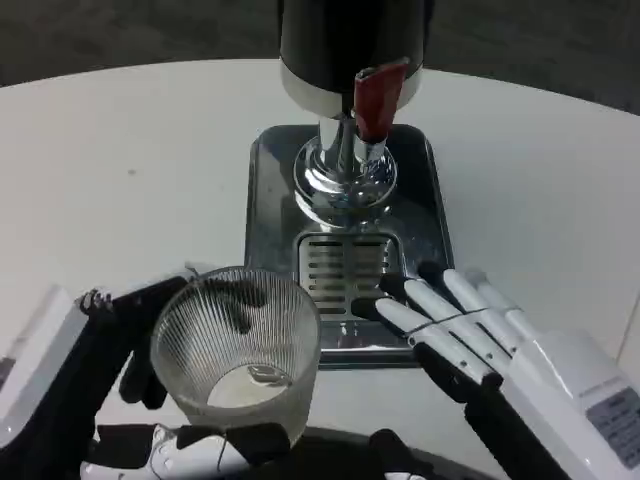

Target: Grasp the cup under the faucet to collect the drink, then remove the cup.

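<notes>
Ribbed clear glass marks the nearest thing: the cup point(238, 352) is upright at the bottom left, its long axis vertical and its open mouth pointing up toward the camera, empty, with the white table showing through its bottom. It is held above the white table point(120, 170), in front of and to the left of the tray point(270, 200), just off the tray's near left corner and not under the faucet point(376, 100). The left hand point(150, 390) grips the cup, its dark fingers point(135, 300) curled around the left side and more of the hand wrapping under the near side of the base.

To the right of the cup, the right hand point(480, 345) lies palm down with its fingers straight and close together, holding nothing; the fingertips point(395, 288) reach over the tray's near right edge, beside the slotted drain grille point(345, 270).

Farther back on the tray stands the dispenser point(345, 50), a dark body on a chrome pedestal point(345, 175), with the red-handled faucet pointing down at the front above the grille.
</notes>
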